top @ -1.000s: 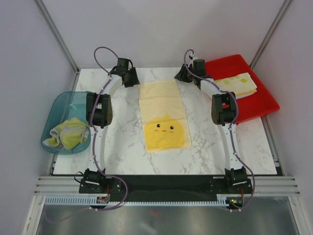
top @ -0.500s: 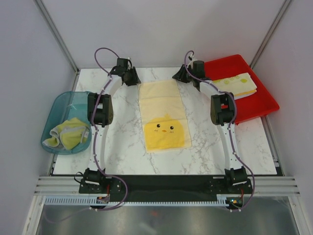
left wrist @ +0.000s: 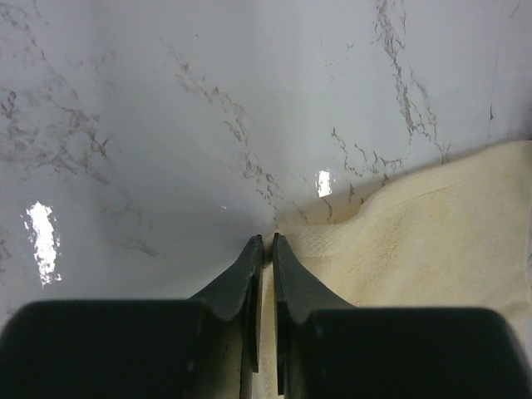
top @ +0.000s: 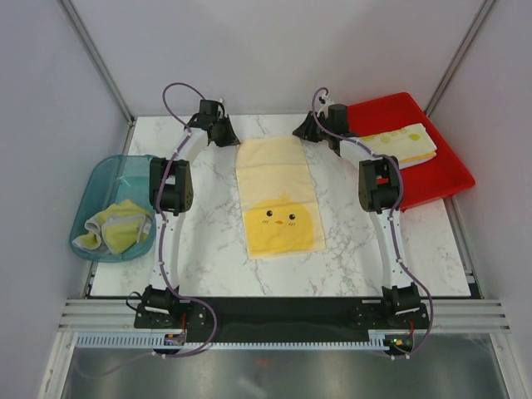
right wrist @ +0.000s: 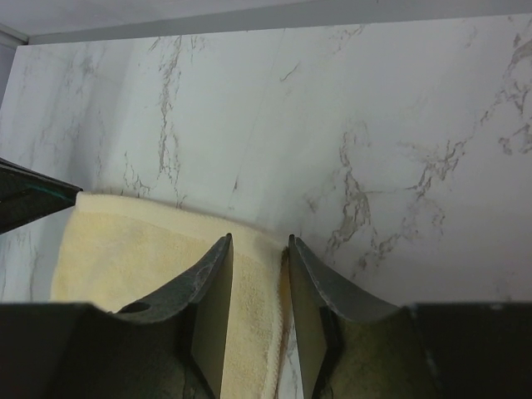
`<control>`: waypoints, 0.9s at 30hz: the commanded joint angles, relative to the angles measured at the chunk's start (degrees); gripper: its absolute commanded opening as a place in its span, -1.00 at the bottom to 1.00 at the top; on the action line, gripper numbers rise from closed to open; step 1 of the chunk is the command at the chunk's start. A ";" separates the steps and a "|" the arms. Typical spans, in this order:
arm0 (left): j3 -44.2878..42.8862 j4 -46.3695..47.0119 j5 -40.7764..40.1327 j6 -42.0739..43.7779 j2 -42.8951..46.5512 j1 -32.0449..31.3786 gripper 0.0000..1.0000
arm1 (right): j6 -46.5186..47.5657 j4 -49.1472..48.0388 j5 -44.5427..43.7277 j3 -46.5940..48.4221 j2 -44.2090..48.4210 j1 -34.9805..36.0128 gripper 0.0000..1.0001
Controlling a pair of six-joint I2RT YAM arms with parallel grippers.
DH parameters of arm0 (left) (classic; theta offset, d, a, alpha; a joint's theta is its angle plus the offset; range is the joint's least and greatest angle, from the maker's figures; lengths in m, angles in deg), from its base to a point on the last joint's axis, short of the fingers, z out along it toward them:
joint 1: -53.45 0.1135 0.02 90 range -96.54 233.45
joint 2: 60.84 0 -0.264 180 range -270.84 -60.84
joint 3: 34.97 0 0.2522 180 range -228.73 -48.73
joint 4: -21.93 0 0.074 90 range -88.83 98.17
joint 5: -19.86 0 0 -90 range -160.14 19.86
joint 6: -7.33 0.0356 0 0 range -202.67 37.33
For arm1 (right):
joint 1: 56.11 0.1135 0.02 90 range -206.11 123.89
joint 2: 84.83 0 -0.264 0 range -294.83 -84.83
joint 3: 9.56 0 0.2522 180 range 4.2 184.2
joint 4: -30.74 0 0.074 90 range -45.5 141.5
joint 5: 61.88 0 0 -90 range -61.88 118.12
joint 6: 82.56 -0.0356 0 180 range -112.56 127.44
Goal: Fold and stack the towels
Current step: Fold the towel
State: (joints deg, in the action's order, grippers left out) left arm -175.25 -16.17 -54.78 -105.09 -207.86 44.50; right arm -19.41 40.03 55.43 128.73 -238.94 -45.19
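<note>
Nearest us, the yellow towel (top: 280,218) lies flat and unfolded mid-table, chick face at the near end. To the left, a crumpled towel (top: 116,226) sits in the teal tub (top: 104,170). At the far edge, the left gripper (left wrist: 268,241) is pinched on the yellow towel's far-left corner. The right gripper (right wrist: 259,239) straddles the far-right corner, jaws apart, not yet gripping. Far right, one folded printed towel (top: 403,143) rests on the red tray (top: 445,179). So I'd say one is done and at least two are left.

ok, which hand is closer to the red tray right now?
Right. The right hand is at the yellow towel's far right corner, just beside the red tray's left end. The left hand is at the towel's far left corner, the towel's width further away.
</note>
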 commanded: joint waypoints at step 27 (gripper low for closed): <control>31.14 13.44 16.28 5.53 31.70 -0.53 -0.96 | 12.61 -7.48 3.80 -34.33 37.55 -1.25 -1.00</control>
State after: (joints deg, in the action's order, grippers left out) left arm -148.50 -6.80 -41.51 -102.88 -181.87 44.81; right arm -10.67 36.32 57.85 99.81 -206.59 -45.96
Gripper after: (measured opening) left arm 0.033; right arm 0.012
